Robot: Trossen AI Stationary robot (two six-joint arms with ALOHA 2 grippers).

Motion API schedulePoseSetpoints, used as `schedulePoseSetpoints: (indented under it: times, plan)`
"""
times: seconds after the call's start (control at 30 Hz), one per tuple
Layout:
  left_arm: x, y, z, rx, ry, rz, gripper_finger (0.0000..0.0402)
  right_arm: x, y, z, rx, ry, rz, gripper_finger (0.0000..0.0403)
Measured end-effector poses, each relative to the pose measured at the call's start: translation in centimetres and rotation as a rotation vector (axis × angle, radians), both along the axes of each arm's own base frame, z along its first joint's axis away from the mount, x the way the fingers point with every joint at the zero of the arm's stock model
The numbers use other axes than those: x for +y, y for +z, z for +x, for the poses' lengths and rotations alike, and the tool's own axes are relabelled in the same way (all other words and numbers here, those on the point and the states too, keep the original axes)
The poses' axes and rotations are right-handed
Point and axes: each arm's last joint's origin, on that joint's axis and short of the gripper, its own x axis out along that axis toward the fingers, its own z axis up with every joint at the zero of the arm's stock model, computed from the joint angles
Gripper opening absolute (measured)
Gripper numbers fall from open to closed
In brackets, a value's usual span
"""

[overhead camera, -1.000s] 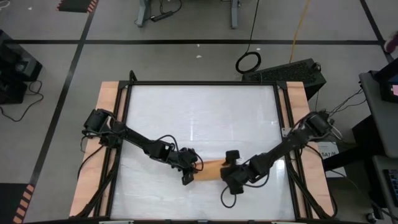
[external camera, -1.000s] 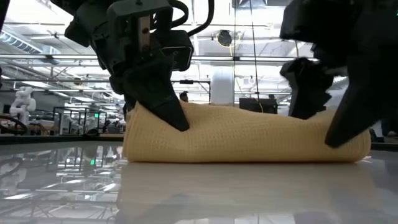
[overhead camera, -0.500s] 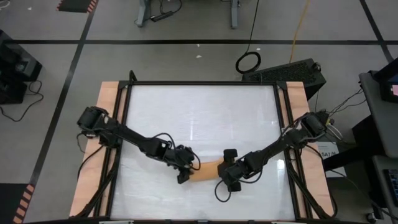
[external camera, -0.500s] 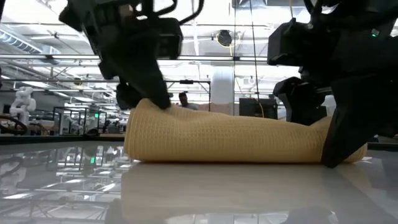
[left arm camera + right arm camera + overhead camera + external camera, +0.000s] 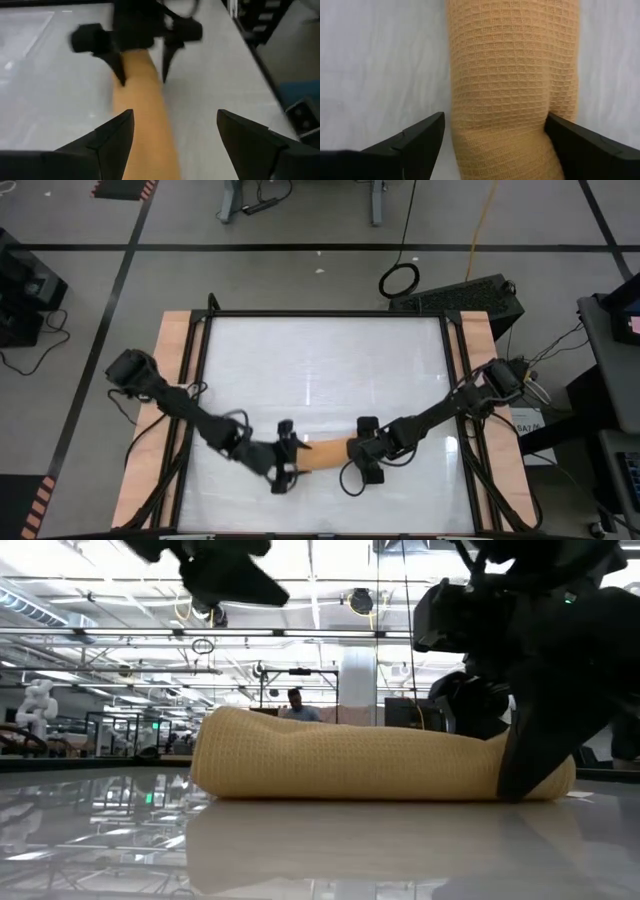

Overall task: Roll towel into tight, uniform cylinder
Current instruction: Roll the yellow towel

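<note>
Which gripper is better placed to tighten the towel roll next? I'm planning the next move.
Probably the right. The right gripper is open and straddles one end of the towel, down at table level. The left gripper is also open but lifted off the other end, so it would need to descend first.

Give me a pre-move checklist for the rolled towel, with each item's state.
1. Orange-tan waffle-weave cloth towel lies rolled on the white table: ok.
2. Roll uniform: not ok; in the low view it is thicker at one end and tapers toward the other.
3. Left gripper clear of the towel, raised and open: ok.
4. Right gripper open and straddling the roll's end, one finger against the cloth: ok.
5. Towel's outer edge tucked under: cannot tell.
</note>
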Motion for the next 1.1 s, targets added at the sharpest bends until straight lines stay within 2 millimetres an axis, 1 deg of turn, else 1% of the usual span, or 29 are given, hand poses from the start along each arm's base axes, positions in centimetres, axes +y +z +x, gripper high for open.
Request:
schedulePoseSetpoints:
  times: [0.1,0.23,0.37,0.47,0.6,0.67,0.73,0.97,1.1]
  plan:
    - [-1.4,-2.2,0.3,0.016,0.011,0.063,0.0289,-0.4,0.0,0.2,0.011,-0.002,0.027,0.0329]
    - [-2.0,-5.0,0.7,0.073,0.076,0.095,0.0289,-0.8,0.0,0.4,0.015,-0.010,0.042,0.0329]
    - [-2.2,-6.8,1.0,0.099,0.084,0.107,0.0291,-1.3,0.0,0.5,0.025,-0.003,0.061,0.0329]
    - [-2.1,-7.7,1.2,0.121,0.106,0.096,0.0310,-1.7,0.0,0.7,0.035,-0.012,0.090,0.0329]
    - [-2.0,-8.5,1.4,0.141,0.109,0.125,0.0356,-2.1,0.0,0.9,0.045,-0.025,0.120,0.0329]
    - [-1.9,-8.7,1.3,0.141,0.106,0.175,0.0381,-2.3,0.0,0.9,0.050,-0.025,0.132,0.0329]
    - [-1.8,-8.7,1.3,0.139,0.117,0.205,0.0395,-2.4,0.0,0.9,0.051,-0.015,0.134,0.0329]
    - [-0.3,-8.9,1.9,0.172,0.193,0.164,0.0381,-2.6,0.0,1.0,0.061,0.016,0.158,0.0313]
    - [0.0,-8.8,2.0,0.184,0.174,0.176,0.0380,-2.6,-0.1,1.0,0.058,0.036,0.145,0.0303]
